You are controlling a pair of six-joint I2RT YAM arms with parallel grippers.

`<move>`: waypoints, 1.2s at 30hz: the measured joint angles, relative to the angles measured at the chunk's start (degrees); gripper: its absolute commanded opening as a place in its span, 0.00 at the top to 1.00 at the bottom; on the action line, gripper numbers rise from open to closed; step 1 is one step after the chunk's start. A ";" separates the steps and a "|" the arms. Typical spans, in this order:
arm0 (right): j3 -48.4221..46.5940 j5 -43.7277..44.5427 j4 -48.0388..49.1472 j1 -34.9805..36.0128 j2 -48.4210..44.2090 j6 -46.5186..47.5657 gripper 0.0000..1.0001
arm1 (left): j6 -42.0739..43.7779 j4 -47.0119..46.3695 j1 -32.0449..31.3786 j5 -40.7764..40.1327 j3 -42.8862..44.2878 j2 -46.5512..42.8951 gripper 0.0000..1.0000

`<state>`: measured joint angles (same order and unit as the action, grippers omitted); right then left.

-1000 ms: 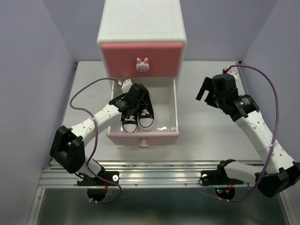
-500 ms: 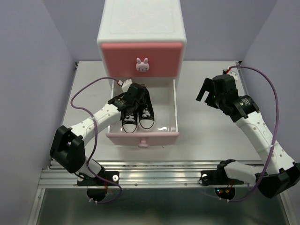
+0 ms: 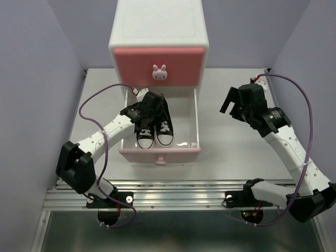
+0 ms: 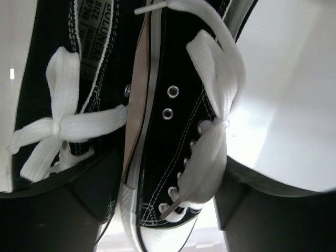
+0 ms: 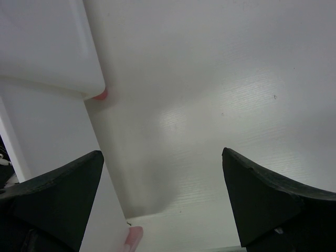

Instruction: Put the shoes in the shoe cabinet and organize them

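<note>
The white shoe cabinet [image 3: 157, 31] has its upper pink drawer shut and its lower drawer [image 3: 160, 154] pulled out. Two black shoes [image 3: 145, 134] [image 3: 164, 128] lie side by side in that drawer, white toes toward the front. My left gripper [image 3: 149, 107] hovers over their heel ends, open. In the left wrist view its fingers [image 4: 52, 215] straddle the right-hand black shoe [image 4: 168, 157] without pressing it, and the other shoe [image 4: 58, 105] lies beside it. My right gripper [image 3: 231, 102] hangs open and empty over the table, right of the cabinet.
The right half of the drawer floor [image 3: 186, 131] is bare white. The right wrist view shows the cabinet's corner [image 5: 47, 47] with a pink drawer edge and bare table [image 5: 220, 79]. Grey walls close in both sides.
My left gripper has gone from shut to open, letting go of the black shoe, which now rests beside its pair. The right arm has not moved.
</note>
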<state>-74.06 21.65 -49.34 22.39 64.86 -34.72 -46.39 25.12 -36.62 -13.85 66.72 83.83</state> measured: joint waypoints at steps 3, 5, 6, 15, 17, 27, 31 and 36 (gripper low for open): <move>0.00 -0.04 0.11 0.00 0.00 0.00 0.00 | 0.90 2.43 -0.02 0.44 1.09 -0.33 0.02; 0.00 -0.11 0.24 0.00 0.00 0.00 0.00 | 1.88 3.13 -0.04 0.63 1.49 -1.36 0.01; 0.00 -0.22 0.37 0.00 0.00 0.00 0.00 | 2.21 2.99 -0.04 0.57 1.84 -1.92 0.01; -0.02 -1.79 2.73 0.00 -1.07 0.79 0.00 | 5.79 0.85 0.37 0.90 6.43 -11.41 0.01; -0.09 -3.10 3.91 0.00 -1.79 1.53 0.00 | 6.78 1.01 0.37 1.40 6.80 -12.68 0.01; -8.79 -12.66 9.27 0.00 -0.33 8.33 0.00 | 10.19 7.61 0.37 6.32 10.16 -19.43 0.01; -16.22 -17.31 11.80 -0.02 3.32 11.69 0.00 | 10.88 9.09 0.33 9.11 13.97 -22.75 0.01; -27.91 -24.35 14.88 -0.22 10.10 16.59 0.00 | 12.72 10.88 -1.11 10.36 18.69 -22.88 0.01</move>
<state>-101.97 -2.70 -34.46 22.17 74.96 -18.13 -33.67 36.01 -37.74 -3.49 85.41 60.95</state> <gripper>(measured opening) 0.998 0.986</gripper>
